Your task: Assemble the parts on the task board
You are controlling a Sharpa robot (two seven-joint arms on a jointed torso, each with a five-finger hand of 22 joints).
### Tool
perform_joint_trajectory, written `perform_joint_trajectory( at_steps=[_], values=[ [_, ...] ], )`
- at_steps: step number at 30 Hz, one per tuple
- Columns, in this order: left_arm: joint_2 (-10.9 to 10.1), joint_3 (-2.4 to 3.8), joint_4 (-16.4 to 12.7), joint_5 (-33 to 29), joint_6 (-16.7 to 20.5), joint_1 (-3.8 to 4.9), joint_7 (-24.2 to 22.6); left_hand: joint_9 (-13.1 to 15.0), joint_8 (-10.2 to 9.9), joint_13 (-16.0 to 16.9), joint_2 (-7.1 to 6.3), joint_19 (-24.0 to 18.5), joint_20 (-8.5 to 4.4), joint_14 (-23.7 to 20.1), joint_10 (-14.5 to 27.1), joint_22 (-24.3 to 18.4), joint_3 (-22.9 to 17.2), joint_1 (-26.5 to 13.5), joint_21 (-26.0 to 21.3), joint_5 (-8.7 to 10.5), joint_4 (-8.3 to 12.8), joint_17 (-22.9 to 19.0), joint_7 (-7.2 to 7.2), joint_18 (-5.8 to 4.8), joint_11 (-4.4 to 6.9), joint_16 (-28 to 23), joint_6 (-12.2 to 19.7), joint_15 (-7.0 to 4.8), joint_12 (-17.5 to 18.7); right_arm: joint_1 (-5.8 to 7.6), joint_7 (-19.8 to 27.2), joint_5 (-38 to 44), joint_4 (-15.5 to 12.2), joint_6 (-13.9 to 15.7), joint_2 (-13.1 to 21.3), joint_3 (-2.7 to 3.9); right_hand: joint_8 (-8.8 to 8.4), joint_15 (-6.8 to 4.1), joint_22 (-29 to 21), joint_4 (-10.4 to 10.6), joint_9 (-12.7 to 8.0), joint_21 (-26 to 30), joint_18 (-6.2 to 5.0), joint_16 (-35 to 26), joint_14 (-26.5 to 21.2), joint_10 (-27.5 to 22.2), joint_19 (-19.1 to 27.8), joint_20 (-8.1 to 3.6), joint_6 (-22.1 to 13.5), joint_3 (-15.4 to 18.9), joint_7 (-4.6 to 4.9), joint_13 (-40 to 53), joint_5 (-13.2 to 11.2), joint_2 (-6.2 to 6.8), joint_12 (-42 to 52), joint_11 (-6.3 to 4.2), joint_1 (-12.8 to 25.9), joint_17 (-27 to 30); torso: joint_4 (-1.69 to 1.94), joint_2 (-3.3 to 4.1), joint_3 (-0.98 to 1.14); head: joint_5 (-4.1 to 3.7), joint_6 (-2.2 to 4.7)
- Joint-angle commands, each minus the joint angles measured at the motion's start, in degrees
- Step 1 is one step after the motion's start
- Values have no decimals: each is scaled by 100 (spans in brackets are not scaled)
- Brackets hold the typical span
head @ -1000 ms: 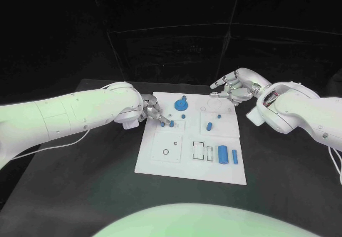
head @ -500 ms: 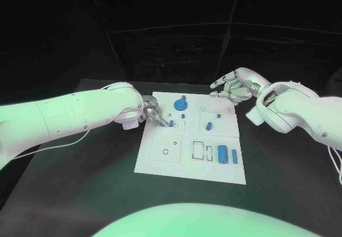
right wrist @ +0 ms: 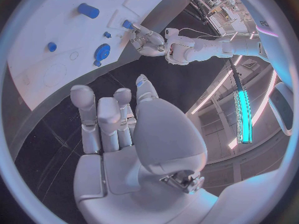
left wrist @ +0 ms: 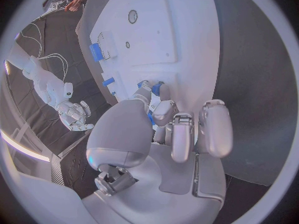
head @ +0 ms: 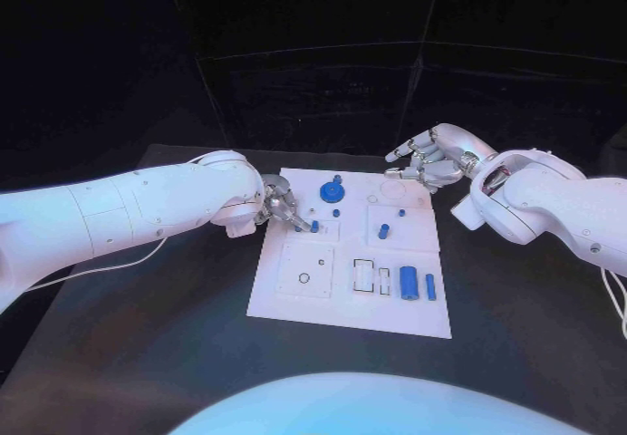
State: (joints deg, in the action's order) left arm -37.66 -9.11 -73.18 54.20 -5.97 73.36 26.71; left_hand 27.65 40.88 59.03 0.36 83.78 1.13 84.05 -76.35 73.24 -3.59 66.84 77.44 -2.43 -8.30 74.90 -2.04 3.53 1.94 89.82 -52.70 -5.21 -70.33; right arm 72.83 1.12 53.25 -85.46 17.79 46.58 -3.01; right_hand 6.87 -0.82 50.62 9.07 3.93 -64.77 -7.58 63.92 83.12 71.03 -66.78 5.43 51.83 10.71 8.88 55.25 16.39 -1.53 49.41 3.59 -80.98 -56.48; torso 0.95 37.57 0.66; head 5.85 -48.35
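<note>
Left hand (head: pixel 278 205) pinched a small blue peg (head: pixel 313 226) at the task board's (head: pixel 340 294) ten-o'clock corner. Right hand (head: pixel 426 160), fingers apart and empty, hovered off its one-o'clock corner.

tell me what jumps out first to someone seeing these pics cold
The white task board in the middle of the black table draws the eye, dotted with small blue parts such as the round blue piece near its far edge. The left hand has its fingertips on a small blue peg at the board's left side, while the right hand hovers off the far right corner, holding nothing.
</note>
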Motion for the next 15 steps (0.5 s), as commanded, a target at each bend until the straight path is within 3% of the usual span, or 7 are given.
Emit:
perform_joint_trajectory(
  at_steps=[1,9,15],
  values=[
    [4,2,9,-20,58,5,-70,-15,-39,-11,118,-25,-18,595,51,-12,-47,33,-28,-37,6,1510,2,38,6,18,61,-7,27,11,35,-15,-6,-20,0,3,37,4,-4,27,7,36,-52,-30,25,-43,27,10,-49,-2,-5,-2,30,-54,10,2,-19,-11,-5,-2,4,5,-6],
    [4,1,2,-58,96,5,-115,-143,-205,-52,452,-34,-16,595,95,-25,-483,568,-48,-39,286,1510,-1,43,10,18,199,-8,66,11,30,-15,-5,-32,-2,3,39,3,-7,28,8,39,-53,-26,27,-42,27,10,-49,-2,-5,1,42,-59,16,1,-23,-19,1,3,2,-1,-1],
    [-3,1,-9,-91,123,5,-154,-237,-299,-77,474,-33,-14,595,130,-22,-1038,789,-54,-43,511,1510,-31,42,-17,18,235,3,105,11,25,-15,-2,-47,-2,3,43,2,-5,30,7,41,-52,-26,30,-40,22,9,-51,-1,-6,3,73,-62,25,0,-36,-26,3,2,1,-4,-5]
  ],
)
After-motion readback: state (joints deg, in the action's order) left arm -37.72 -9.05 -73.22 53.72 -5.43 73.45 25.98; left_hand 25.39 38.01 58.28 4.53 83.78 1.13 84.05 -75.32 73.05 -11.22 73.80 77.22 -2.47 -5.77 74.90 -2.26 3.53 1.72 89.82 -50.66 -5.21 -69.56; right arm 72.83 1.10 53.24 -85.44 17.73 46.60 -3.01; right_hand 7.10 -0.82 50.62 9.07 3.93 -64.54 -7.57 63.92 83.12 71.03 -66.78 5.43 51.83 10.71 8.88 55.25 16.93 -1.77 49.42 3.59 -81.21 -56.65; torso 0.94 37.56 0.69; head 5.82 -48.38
